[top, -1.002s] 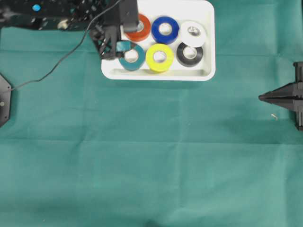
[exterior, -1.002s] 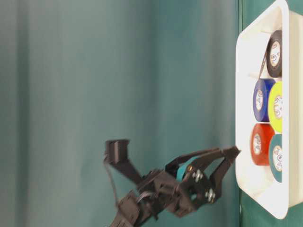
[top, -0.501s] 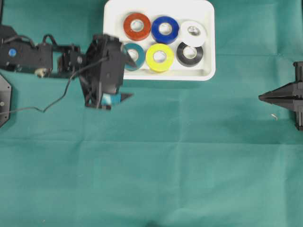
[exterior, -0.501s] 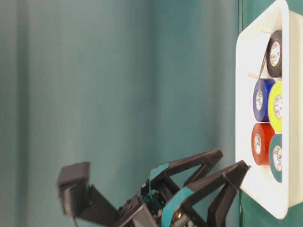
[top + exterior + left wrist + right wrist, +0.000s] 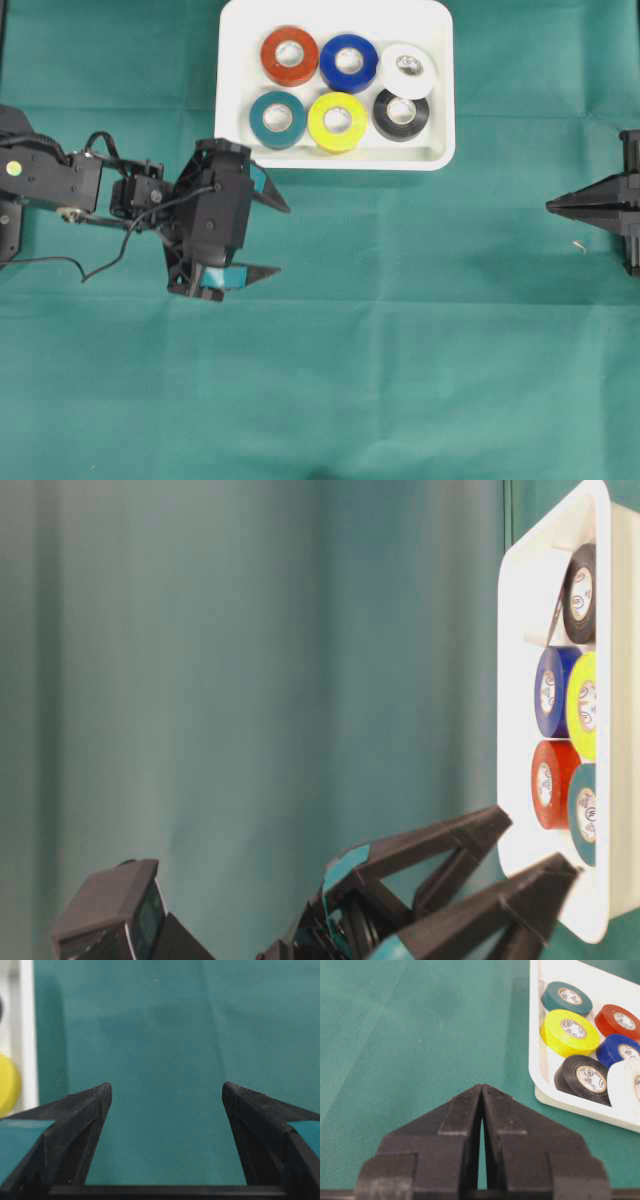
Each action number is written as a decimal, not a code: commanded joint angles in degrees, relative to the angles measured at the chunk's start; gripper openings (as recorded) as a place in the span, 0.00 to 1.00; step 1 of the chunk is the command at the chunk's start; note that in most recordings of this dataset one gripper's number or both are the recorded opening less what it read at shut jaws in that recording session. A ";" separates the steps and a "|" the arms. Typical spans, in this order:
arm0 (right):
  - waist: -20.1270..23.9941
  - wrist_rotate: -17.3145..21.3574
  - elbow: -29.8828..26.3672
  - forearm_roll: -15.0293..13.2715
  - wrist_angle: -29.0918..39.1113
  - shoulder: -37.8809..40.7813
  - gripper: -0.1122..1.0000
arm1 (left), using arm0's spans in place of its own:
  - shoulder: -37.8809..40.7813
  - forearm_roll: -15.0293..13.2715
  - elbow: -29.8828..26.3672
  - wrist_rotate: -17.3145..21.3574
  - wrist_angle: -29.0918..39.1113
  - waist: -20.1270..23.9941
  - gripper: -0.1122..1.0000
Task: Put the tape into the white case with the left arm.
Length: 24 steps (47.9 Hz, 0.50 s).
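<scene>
Overhead view, left to right. The left gripper (image 5: pixel 270 238) — two pointed black fingers banded in teal — hangs over bare green cloth (image 5: pixel 400 350), jaws spread wide with nothing between them. Just beyond its upper fingertip sits the shallow white plastic case (image 5: pixel 438 155) with rounded corners. Inside lie six tape rolls: red (image 5: pixel 289 55), blue (image 5: pixel 348 62) and white (image 5: pixel 407 70) in the far row; teal (image 5: pixel 277 119), yellow (image 5: pixel 337 121) and black (image 5: pixel 400 113) in the near row. Well off to the right, the plain black right gripper (image 5: pixel 552 206) rests with its fingers pressed together.

No loose roll shows on the cloth, so the placing appears done — the next move is probably a retreat. The left wrist view cuts off all but a sliver of yellow roll (image 5: pixel 7 1085) and rim; the table-level view crops the case.
</scene>
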 commanded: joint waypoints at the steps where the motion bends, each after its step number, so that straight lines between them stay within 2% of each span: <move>1: -0.09 -0.09 -0.26 -0.18 -0.53 0.35 0.02 | -0.18 -0.18 -0.53 -0.18 -0.88 -0.88 0.92; 24: -0.09 0.00 -0.26 -0.18 -0.53 0.44 0.02 | -2.55 -0.18 -0.35 -0.18 -0.88 -1.41 0.92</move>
